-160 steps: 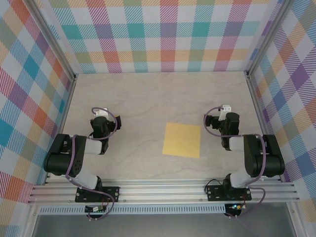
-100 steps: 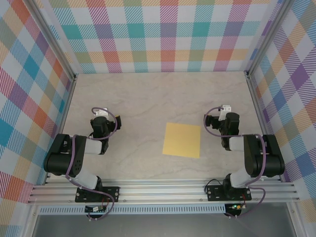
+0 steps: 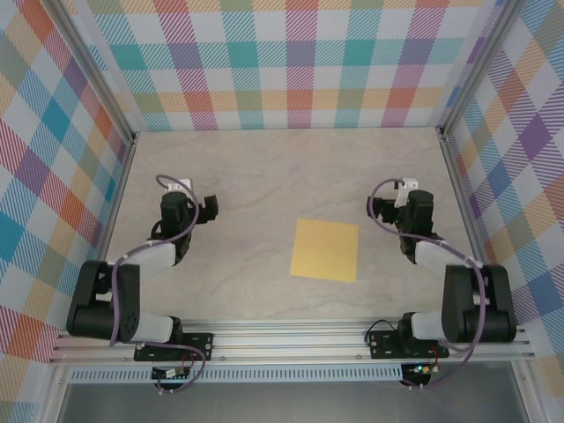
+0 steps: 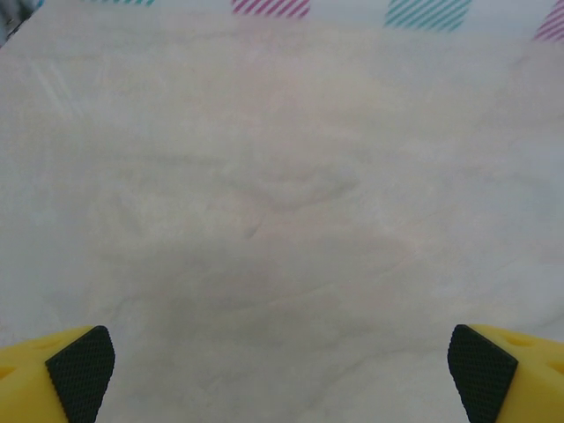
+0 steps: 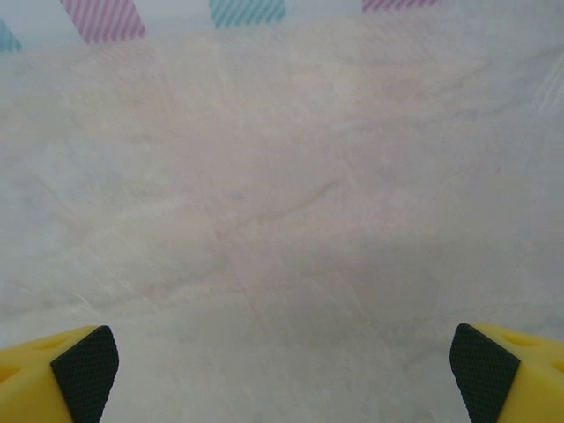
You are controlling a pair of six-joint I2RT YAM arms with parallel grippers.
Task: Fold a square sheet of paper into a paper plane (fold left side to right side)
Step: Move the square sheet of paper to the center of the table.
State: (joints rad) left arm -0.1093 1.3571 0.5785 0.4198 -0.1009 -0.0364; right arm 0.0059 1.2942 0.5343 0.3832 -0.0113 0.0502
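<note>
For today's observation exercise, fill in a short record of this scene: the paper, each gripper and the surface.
paper: square sheet of paper, yellow-orange, flat, unfolded
position: between the arms, nearer the right one, touched by neither
left gripper: open, empty, above bare table
right gripper: open, empty, above bare table
surface: pale, marbled

One yellow-orange square sheet of paper (image 3: 325,249) lies on one pale marbled table (image 3: 264,176), toward four o'clock from its centre. There are two black-and-white robot arms, the left arm (image 3: 150,260) at eight o'clock and the right arm (image 3: 436,256) at four o'clock. They carry two grippers, the left gripper (image 4: 282,370) and the right gripper (image 5: 282,370). Each has two yellow fingers (image 4: 26,383), with four black pads (image 5: 84,361) in all. Three plaid walls (image 3: 291,62) stand around the table.
</note>
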